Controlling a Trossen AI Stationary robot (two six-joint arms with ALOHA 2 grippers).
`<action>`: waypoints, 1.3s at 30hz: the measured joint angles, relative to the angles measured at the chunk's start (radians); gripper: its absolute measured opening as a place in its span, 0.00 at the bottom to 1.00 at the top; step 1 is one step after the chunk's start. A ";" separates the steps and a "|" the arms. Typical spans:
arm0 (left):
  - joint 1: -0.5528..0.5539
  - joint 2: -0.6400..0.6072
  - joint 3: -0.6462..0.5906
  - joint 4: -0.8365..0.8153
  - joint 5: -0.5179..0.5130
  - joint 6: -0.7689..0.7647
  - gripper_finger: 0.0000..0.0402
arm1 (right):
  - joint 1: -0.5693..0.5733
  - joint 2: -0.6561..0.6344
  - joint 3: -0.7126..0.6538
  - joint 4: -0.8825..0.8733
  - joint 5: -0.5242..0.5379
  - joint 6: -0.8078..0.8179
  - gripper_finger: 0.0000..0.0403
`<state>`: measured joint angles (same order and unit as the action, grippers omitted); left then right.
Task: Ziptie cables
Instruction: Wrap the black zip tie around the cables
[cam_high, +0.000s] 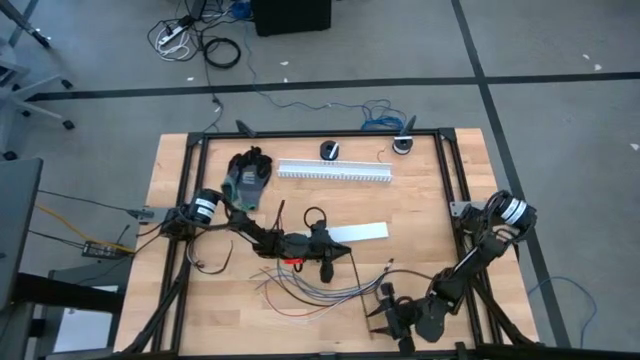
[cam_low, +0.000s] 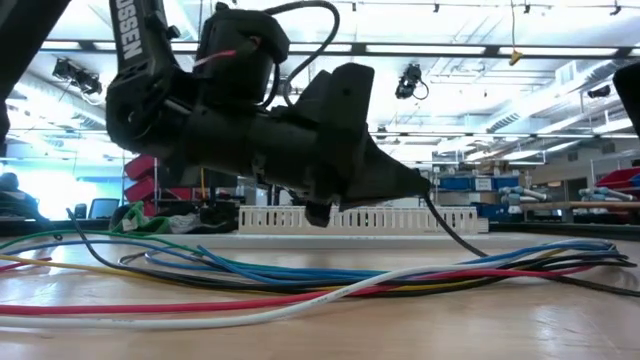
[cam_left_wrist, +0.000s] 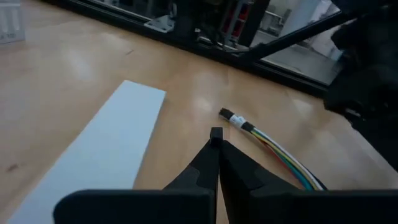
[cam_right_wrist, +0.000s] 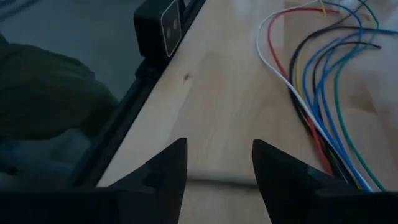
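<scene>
The cables (cam_high: 315, 285) are a loose fan of thin white, red, blue, green, yellow and black wires lying on the wooden table near its front edge. They also show in the low view (cam_low: 330, 280). Their bundled end carries a small connector (cam_left_wrist: 231, 117). My left gripper (cam_high: 347, 251) is shut and hovers low, just short of that connector, its tips (cam_left_wrist: 216, 134) beside a flat white strip (cam_left_wrist: 93, 155). My right gripper (cam_high: 385, 315) is part open at the near edge, with a thin dark strand between its fingertips and the wires (cam_right_wrist: 323, 93) off to one side of its fingers (cam_right_wrist: 217, 168). My left gripper's fingertips (cam_low: 425, 185) have a thin black strand (cam_low: 455, 228) running from them down to the table in the low view. I cannot tell whether the fingers hold it.
A white slotted duct (cam_high: 335, 170) lies along the far side, with a dark glove (cam_high: 247, 178) to its left and two small round parts (cam_high: 329, 150) behind it. The black frame rail (cam_right_wrist: 134, 93), with a small camera (cam_right_wrist: 158, 25) on it, borders the near edge.
</scene>
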<state>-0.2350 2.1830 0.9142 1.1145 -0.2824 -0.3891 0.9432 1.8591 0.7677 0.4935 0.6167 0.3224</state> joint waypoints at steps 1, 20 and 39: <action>-0.007 0.000 0.000 0.000 -0.013 -0.013 0.00 | 0.000 0.017 0.012 0.000 0.008 -0.012 0.44; -0.047 0.000 0.000 -0.055 -0.064 -0.013 0.00 | 0.059 0.003 0.151 -0.371 0.045 0.038 0.41; -0.047 0.000 0.000 -0.058 -0.095 -0.040 0.00 | 0.143 0.087 0.164 -0.245 0.050 0.148 0.41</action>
<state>-0.2825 2.1830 0.9138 1.0561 -0.3772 -0.4290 1.0866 1.9465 0.9315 0.2481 0.6664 0.4706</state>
